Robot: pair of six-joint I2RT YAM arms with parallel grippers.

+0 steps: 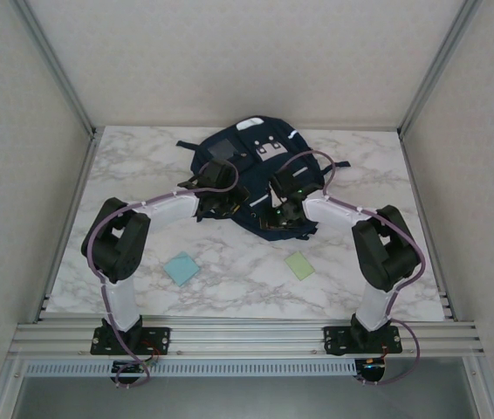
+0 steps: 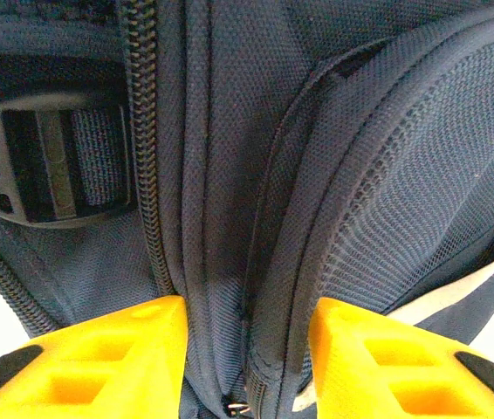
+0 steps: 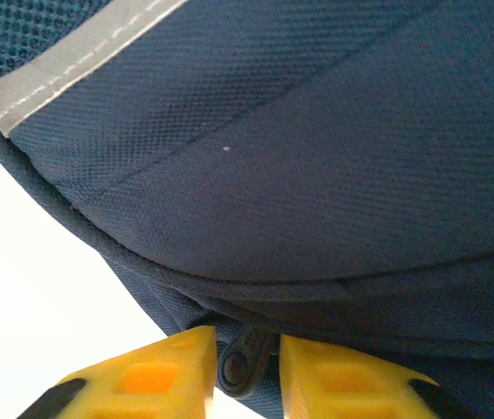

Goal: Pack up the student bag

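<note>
The student bag (image 1: 251, 179) lies toward the back of the tabletop (image 1: 142, 166). The left hand (image 2: 247, 314) pinches a fold of its fabric; the right hand (image 3: 245, 345) straddles a zipper pull (image 3: 243, 360), clamped or not I cannot tell.

Left arm (image 1: 118, 249) and right arm (image 1: 387, 253): white link shells, black joint housings, one mauve cable (image 1: 99, 229) looped along each. Black base plates (image 1: 129, 337). On left hand (image 2: 247, 349) and right hand (image 3: 245, 371): yellow fingers (image 2: 99, 349), rectangular recesses, black outer edges.
</note>
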